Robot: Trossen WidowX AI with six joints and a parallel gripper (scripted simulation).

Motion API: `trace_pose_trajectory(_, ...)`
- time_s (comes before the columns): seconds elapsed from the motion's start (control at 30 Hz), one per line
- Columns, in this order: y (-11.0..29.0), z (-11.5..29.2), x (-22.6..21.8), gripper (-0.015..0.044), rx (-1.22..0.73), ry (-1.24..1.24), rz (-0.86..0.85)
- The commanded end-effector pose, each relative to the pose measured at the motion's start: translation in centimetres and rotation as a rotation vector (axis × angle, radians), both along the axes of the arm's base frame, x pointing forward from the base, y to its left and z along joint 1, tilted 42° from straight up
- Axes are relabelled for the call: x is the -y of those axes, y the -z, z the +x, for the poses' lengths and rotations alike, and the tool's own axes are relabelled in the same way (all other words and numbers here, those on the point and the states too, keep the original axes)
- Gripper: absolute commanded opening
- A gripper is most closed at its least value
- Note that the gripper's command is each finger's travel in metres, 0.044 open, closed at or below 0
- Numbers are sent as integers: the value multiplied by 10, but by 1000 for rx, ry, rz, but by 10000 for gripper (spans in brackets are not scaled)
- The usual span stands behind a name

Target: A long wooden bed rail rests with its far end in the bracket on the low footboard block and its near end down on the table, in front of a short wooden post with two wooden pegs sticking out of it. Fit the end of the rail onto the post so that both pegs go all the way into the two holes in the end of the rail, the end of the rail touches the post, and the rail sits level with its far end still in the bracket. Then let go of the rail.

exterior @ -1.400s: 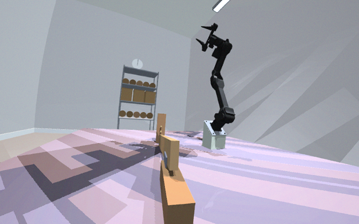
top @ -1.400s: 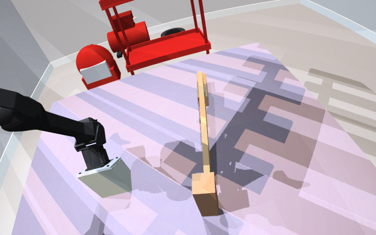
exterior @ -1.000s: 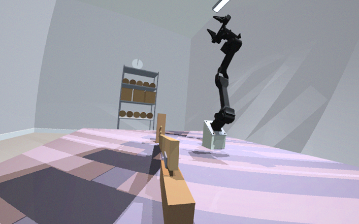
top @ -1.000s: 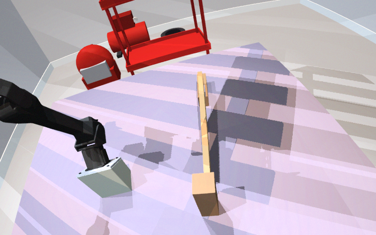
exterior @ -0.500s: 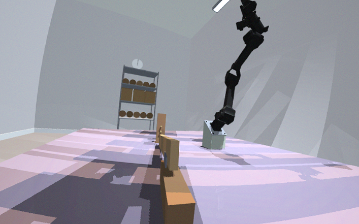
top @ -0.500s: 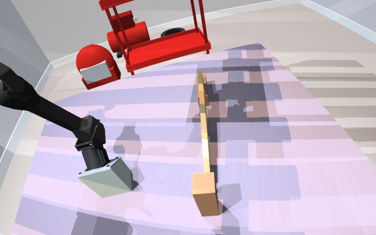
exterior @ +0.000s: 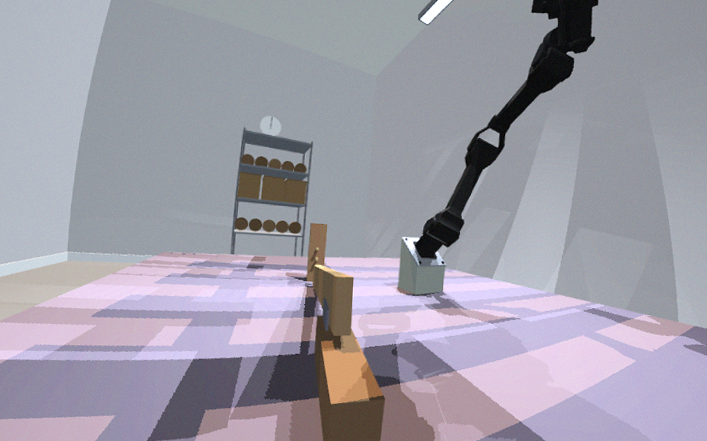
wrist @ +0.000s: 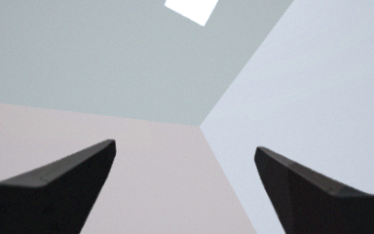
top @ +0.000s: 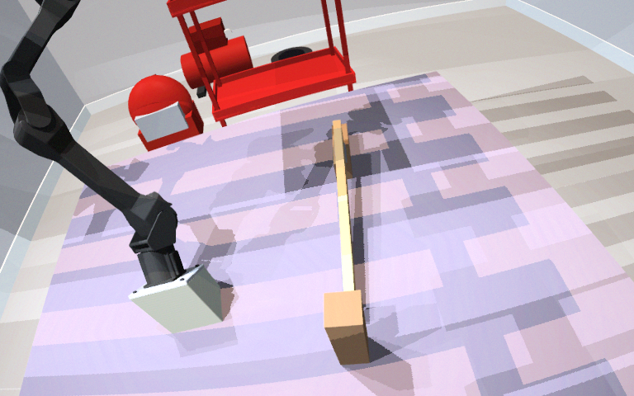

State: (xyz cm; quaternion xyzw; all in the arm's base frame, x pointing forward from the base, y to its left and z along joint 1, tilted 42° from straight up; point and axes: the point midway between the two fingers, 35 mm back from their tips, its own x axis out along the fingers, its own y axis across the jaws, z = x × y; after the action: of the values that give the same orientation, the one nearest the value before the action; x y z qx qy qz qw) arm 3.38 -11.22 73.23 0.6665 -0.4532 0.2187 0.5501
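Observation:
The long wooden rail [top: 343, 209] [exterior: 336, 296] lies across the patterned table. Its far end sits at the low footboard block [top: 346, 134] [exterior: 350, 399]. Its other end rests low in front of the short wooden post [top: 344, 322] [exterior: 317, 242]. In the exterior view the pegs [exterior: 315, 256] stick out of the post toward the rail. My gripper [wrist: 187, 149] shows only in the wrist view. Its fingers are wide open and empty, and they point up at the ceiling and walls. The arm [top: 69, 153] [exterior: 482, 156] rises high, far from the rail.
The arm's grey base block [top: 182, 303] [exterior: 420, 272] stands on the table beside the post. A red cart [top: 280, 79] with a tank and a red domed machine [top: 161, 111] stand beyond the table. A metal shelf [exterior: 272, 191] with boxes stands at the wall.

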Motion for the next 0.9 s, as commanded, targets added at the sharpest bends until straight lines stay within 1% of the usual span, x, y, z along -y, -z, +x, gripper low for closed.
trace_pose_trajectory(0.0, -3, 17, -37, 440, -36, 62, -119)
trace_pose_trajectory(0.23, -2, 58, -97, 440, -133, 213, -375)
trace_pose_trajectory(0.57, 31, 145, -176, 440, -318, 436, -782)
trace_pose_trajectory(0.7, 54, 183, -193, 440, -404, 502, -919)
trace_pose_trajectory(0.87, 70, 208, -203, 440, -457, 541, -1017)
